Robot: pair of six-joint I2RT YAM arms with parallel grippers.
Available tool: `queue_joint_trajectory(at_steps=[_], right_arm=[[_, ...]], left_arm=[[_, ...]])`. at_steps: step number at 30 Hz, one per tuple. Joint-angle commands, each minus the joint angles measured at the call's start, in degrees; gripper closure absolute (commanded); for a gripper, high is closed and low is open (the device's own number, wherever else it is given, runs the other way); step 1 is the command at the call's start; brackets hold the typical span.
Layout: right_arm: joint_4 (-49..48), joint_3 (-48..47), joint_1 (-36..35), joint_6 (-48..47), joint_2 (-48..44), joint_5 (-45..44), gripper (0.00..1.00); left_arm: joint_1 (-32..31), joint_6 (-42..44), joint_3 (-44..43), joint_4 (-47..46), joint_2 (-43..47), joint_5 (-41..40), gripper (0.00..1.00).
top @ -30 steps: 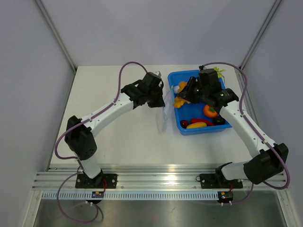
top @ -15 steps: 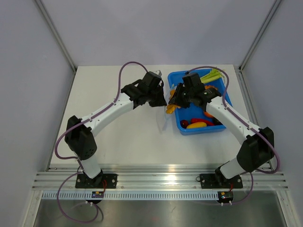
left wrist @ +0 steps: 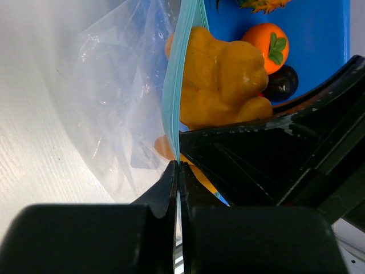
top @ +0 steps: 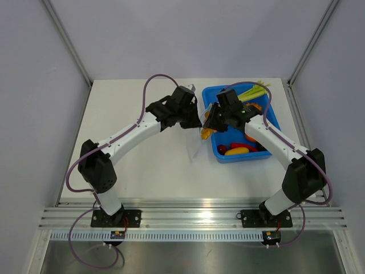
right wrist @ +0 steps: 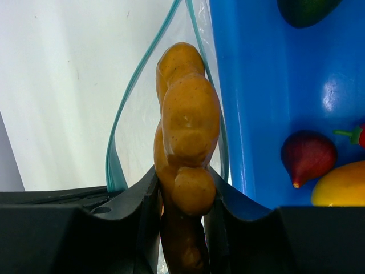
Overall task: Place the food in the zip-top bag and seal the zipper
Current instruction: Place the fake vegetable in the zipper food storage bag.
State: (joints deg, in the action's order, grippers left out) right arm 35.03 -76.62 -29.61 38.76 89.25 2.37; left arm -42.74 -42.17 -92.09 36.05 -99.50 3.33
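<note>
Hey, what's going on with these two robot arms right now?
The left arm's jaws pinch the zipper edge of a clear zip-top bag, holding its mouth open beside the blue tray. The right arm's jaws grip a lumpy orange toy food right at that mouth; whether it is inside yet is unclear. A yellow piece and other toy foods lie in the tray.

We see the left arm (top: 128, 136) and the right arm (top: 282, 146) built alike: white tubular links between bulky black joint housings, each trailed by a looping purple cable (top: 149, 85). Their black bases (top: 114, 218) sit bolted on a silver slotted rail (top: 194, 217), and the left gripper (left wrist: 178, 166) and right gripper (right wrist: 181, 182) are matte black.
</note>
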Motion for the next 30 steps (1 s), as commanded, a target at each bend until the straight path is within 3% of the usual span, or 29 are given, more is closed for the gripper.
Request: queue_joint_trajectory(at_steps=[1,11,30], right_arm=[[0.13,-3.09,-0.72,-0.62,0.83,-1.40,0.94],[1.88,-0.81,-0.98,3.07,-1.71,-9.31,0.99],[2.15,-0.90,-3.26,5.80,-0.05,-4.31,1.00]], left_arm=[[-0.24,-0.81,0.25,-3.71,1.68,1.41,1.00],[-0.24,-2.30,2.27,-4.50,2.21,0.71,1.00],[-0.24,-2.66,3.41,-8.80,1.95,2.11,1.00]])
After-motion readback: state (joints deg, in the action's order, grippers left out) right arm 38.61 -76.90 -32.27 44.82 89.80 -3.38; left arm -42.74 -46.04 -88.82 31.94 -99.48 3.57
